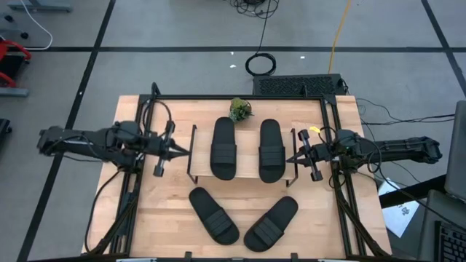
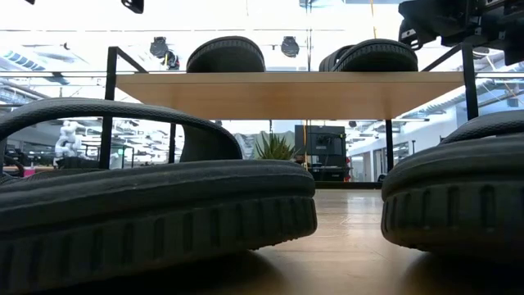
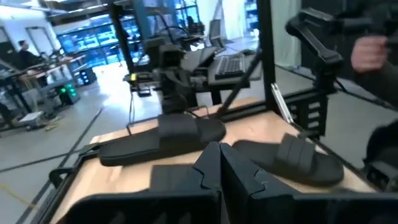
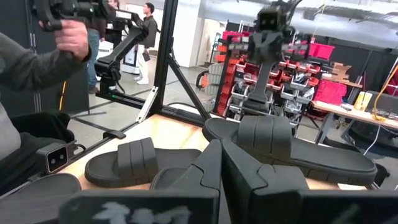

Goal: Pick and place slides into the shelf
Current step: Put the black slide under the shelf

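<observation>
- 2 slides (image 1: 223, 148) lie on the shelf (image 1: 247, 173) between both jaws; 2 slides (image 1: 213, 215) wait on the table (image 1: 171, 211).
- Left gripper (image 1: 183, 153) and right gripper (image 1: 291, 158): jaws clenched, empty.
- Next: open, descend onto a table slide.

The right arm's own dark fingers (image 4: 249, 180) met tip to tip, closed. Beyond them two black slides (image 4: 134, 163) lay on the shelf's wooden board (image 4: 171, 134). A person's hand (image 4: 74, 37) gripped a handle nearby.

Two dark, jointed arms trailing black cables; left gripper (image 1: 182, 153) and right gripper (image 1: 291, 158) end in pointed black fingers.
</observation>
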Robot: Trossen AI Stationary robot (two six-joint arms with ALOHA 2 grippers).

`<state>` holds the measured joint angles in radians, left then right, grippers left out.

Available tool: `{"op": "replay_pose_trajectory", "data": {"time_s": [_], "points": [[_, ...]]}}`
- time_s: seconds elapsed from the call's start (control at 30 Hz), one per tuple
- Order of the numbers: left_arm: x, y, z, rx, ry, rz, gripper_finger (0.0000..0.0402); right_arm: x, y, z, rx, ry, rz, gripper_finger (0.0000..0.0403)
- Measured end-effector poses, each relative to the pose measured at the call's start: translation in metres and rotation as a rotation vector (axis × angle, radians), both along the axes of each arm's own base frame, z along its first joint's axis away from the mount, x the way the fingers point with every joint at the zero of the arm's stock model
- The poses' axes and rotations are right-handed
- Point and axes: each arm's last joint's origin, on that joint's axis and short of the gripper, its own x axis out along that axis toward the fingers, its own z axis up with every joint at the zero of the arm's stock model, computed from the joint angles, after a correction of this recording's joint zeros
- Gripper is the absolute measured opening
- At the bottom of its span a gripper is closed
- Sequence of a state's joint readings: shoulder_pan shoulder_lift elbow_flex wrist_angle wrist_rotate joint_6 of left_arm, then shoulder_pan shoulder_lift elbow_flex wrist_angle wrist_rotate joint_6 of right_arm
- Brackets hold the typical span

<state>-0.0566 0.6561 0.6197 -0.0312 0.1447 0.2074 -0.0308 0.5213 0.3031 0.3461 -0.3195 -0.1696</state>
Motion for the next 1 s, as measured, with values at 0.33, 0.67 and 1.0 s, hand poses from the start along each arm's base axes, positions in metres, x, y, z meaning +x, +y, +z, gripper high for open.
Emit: {"op": "replay_pose_trajectory", "data": {"time_s": [0.33, 0.67, 1.0], "points": [[-0.042, 0.002, -0.020, 0.093, -0.048, 0.148, 0.0000, 0.000, 0.000, 0.002, 0.019, -0.015, 0.007, 0.0000], [-0.068, 0.004, -0.039, -0.069, 0.006, 0.240, 0.0000, 0.000, 0.001, 0.003, 0.049, -0.012, 0.029, 0.0000], [-0.055, -0.001, -0.078, 0.036, -0.036, 0.196, 0.0000, 0.000, 0.001, 0.003, 0.038, -0.015, 0.028, 0.0000]]}}
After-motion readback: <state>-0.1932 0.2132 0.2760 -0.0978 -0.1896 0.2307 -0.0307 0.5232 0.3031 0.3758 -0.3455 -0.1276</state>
